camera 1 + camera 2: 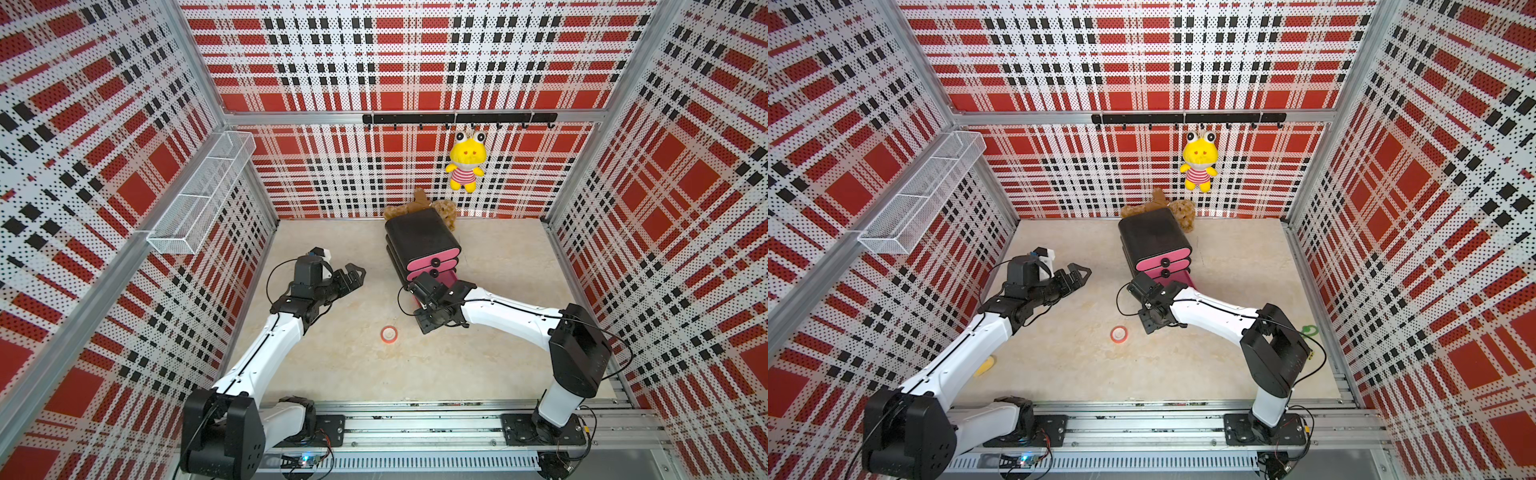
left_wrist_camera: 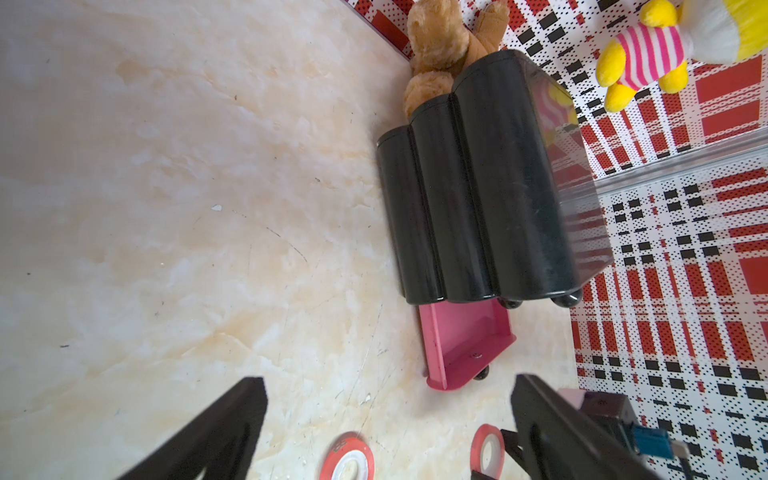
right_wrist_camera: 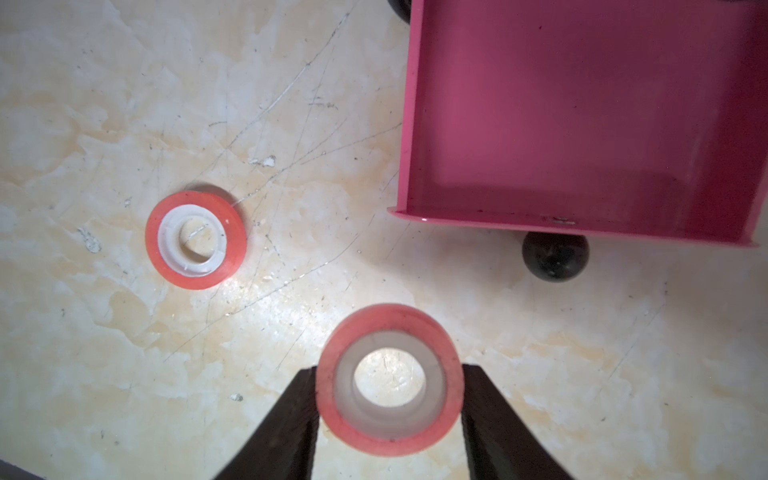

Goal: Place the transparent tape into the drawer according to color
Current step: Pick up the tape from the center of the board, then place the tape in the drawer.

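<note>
Top views, both of them, show the big pale tabletop (image 1: 498, 374) with red, white and black checked walls all around it. Two white and black arms reach in from the front edge. The left arm (image 1: 266, 345) points toward the middle. The right arm (image 1: 511, 316) bends down in front of the drawer cabinet (image 1: 419, 235).

That black cabinet stands near the back wall. It has three pink drawer fronts, one on top of another. The bottom drawer (image 3: 582, 124) is pulled out, and you can see its pink floor.

A white wire basket (image 1: 195, 199) hangs on the left wall. A yellow toy (image 1: 464, 162) in a striped shirt hangs on the back wall. A brown teddy (image 2: 436, 41) lies behind the cabinet, touching it.

The left end effector (image 1: 357, 276) has its two fingers wide apart, with nothing between them. The right end effector (image 3: 388, 374) is clamped on a red-orange tape ring (image 3: 388, 436), one black finger on each side. This ring is up off the tabletop, near the front of the open drawer but not over it.

A second red-orange tape ring (image 1: 389, 334) lies flat on the tabletop between the two arms. Smallest of all is the round black knob (image 3: 555, 257) on the open drawer's front.
</note>
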`<action>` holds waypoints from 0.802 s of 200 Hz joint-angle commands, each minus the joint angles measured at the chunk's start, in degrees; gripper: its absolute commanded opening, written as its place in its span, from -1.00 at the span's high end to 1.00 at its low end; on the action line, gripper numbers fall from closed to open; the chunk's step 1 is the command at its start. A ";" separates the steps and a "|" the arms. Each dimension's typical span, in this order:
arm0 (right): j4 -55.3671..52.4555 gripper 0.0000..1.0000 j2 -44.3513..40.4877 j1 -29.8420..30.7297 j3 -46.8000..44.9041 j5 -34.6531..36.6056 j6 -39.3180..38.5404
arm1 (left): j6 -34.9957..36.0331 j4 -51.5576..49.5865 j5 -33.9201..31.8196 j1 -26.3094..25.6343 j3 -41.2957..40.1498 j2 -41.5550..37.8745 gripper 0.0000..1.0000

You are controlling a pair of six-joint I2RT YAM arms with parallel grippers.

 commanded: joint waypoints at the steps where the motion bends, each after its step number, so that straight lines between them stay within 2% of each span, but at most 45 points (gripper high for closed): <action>1: 0.39 0.14 -0.81 -1.95 2.30 2.00 -1.03 | 0.85 -0.11 0.30 -0.27 2.02 0.22 -0.98; 89: 4.78 0.14 4.76 -9.95 7.62 3.08 -5.63 | 0.50 -0.26 0.03 -0.56 1.86 -0.46 -0.99; 160: 8.47 0.14 9.62 -12.57 7.83 3.18 -6.66 | 0.59 -0.98 -0.48 -0.59 2.04 -0.66 -0.98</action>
